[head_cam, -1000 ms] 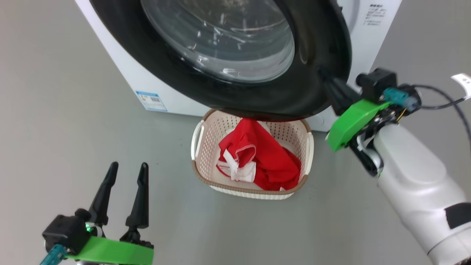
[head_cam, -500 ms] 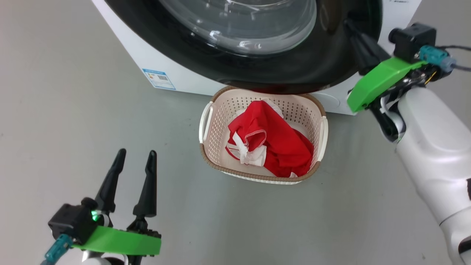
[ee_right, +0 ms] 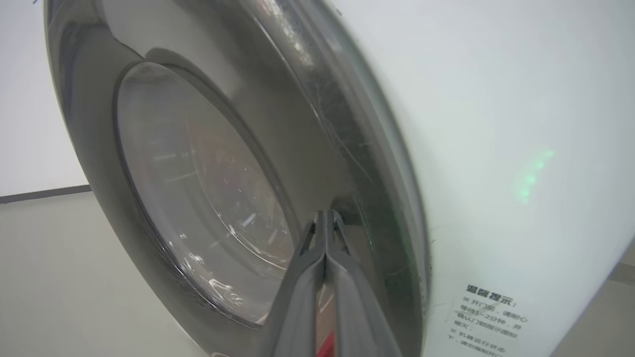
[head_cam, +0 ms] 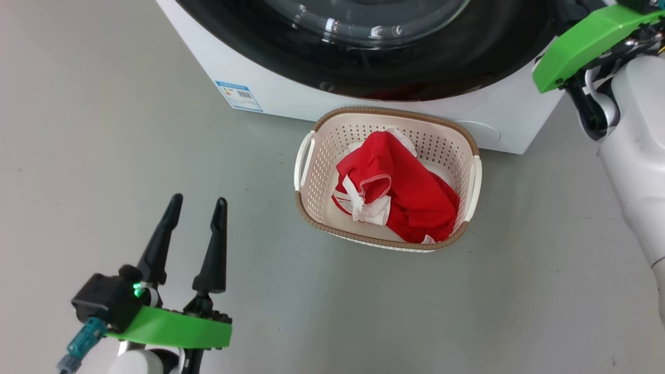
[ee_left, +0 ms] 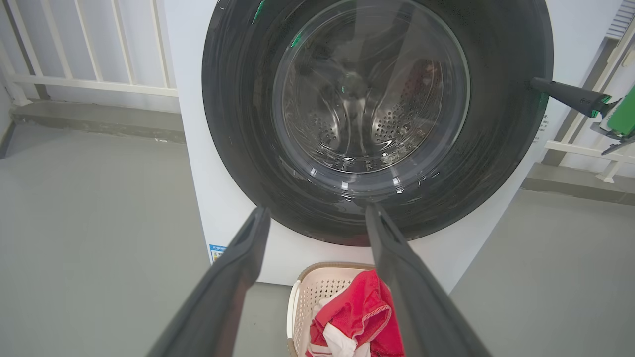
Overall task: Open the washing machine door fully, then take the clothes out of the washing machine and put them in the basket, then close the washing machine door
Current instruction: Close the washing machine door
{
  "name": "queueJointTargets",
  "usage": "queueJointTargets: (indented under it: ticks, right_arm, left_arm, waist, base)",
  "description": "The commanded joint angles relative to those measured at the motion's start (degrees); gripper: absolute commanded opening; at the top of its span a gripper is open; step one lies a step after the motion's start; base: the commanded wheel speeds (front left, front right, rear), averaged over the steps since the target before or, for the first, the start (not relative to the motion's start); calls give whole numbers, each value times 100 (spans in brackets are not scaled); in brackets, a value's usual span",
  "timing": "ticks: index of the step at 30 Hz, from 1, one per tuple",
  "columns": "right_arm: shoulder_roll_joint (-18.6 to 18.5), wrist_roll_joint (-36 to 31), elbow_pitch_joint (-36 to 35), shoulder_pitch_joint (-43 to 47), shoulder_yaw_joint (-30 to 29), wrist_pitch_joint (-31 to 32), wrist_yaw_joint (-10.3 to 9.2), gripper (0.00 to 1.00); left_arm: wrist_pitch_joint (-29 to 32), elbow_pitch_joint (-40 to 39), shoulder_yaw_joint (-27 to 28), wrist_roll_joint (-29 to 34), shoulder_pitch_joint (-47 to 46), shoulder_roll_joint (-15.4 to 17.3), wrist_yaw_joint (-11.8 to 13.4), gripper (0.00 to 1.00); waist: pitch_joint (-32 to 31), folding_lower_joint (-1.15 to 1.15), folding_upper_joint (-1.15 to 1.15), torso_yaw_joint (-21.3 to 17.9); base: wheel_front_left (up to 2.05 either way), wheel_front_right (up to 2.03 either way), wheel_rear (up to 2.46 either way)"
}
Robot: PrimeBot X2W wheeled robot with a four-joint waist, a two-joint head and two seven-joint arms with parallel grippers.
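Note:
The washing machine door [ee_left: 238,124] lies close against the white washing machine [head_cam: 291,98], and the steel drum shows through its glass. My right gripper [ee_right: 325,214] is shut, its tips pressed on the door's black rim [ee_right: 347,148] at the handle side; it also appears at the door's right edge in the left wrist view [ee_left: 540,83]. The red clothes [head_cam: 410,192] lie in the cream basket [head_cam: 387,111] on the floor in front of the machine. My left gripper [head_cam: 199,200] hangs open and empty to the basket's left, pointing at the door [ee_left: 316,210].
Grey floor [head_cam: 104,130] surrounds the basket. A white railing [ee_left: 89,79] stands behind the machine on the left, and another [ee_left: 590,148] on the right. My right forearm [head_cam: 634,135] reaches up the right side beside the machine's corner.
The door has swung in towards the machine front with my shut right gripper on its rim. The head camera has shifted, uncovering the whole basket. The left gripper has stayed put.

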Motion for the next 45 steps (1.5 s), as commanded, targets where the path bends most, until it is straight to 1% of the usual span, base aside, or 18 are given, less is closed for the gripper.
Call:
queueJointTargets:
  ticks: [1, 4, 9, 12, 15, 16, 18, 20, 24, 29, 34, 37, 43, 45]
  right_arm:
    - [-56, -164, -87, -239, -139, -37, -53, 0]
    - [13, -486, -16, -290, -378, -37, -53, 0]
    - [308, -759, -92, -79, -601, -37, -53, 0]
    - [437, -746, -390, 218, -628, -37, -53, 0]
    - [475, -644, -840, 646, -710, -37, -53, 0]
    - [481, -620, -1009, 803, -764, -37, -53, 29]
    - [509, -598, -1393, 1138, -836, -37, -53, 100]
    - [530, -564, -1762, 1501, -864, -37, -53, 100]
    - [520, -699, -2405, 2135, -1046, -37, -53, 100]
    - [578, -830, -2947, 2828, -1239, -37, -53, 100]
    - [552, -683, -3548, 3464, -1115, -37, -53, 100]
    - [494, -599, -3711, 3861, -1065, -37, -53, 100]
    - [452, -567, -3871, 4552, -1067, -37, -53, 100]
    - [441, -571, -3889, 4657, -1083, -37, -53, 100]
  left_arm:
    - [-69, -150, 210, 47, -172, 147, -32, 100]
    - [-69, -156, 260, 45, -186, 151, -32, 100]
    - [-69, -158, 399, -27, -130, 134, -32, 100]
    - [-69, -166, 378, -53, -113, 132, -32, 100]
    - [-69, -194, 355, -108, -107, 160, -32, 100]
    - [-69, -192, 345, -112, -106, 178, -32, 100]
    - [-69, -179, 367, -113, -109, 189, -32, 100]
    - [-69, -154, 374, -93, -114, 201, -32, 100]
    - [-69, -106, 384, 10, -99, 279, -32, 100]
    - [-69, -29, 462, 113, -13, 359, -32, 100]
    - [-69, 36, 541, 202, 98, 383, -32, 100]
    - [-69, 78, 620, 233, 177, 380, -32, 100]
    - [-69, 117, 750, 84, 439, 321, -32, 100]
    - [-69, 129, 742, 89, 493, 330, -32, 100]
  waist:
    - [36, 0, 0, 16]
    - [38, 0, 0, -4]
    - [-47, 0, 0, -138]
    - [-120, 0, 0, -248]
    - [-219, 0, 0, -392]
    - [-256, 0, 0, -450]
    - [-335, 0, 0, -571]
    - [-429, 0, 0, -696]
    - [-619, 0, 0, -973]
    - [-857, 0, 0, -1329]
    - [-1092, 0, 0, -1608]
    - [-1252, 0, 0, -1752]
    - [-1590, 0, 0, -1998]
    - [-1642, 0, 0, -2032]
  base:
    - [0, 0, 0]
    - [0, 0, 0]
    - [0, 0, 0]
    - [0, 0, 0]
    - [0, 0, 0]
    - [0, 0, 0]
    - [0, 0, 0]
    - [0, 0, 0]
    - [0, 0, 0]
    - [0, 0, 0]
    - [0, 0, 0]
    - [0, 0, 0]
    - [0, 0, 0]
    - [0, 0, 0]
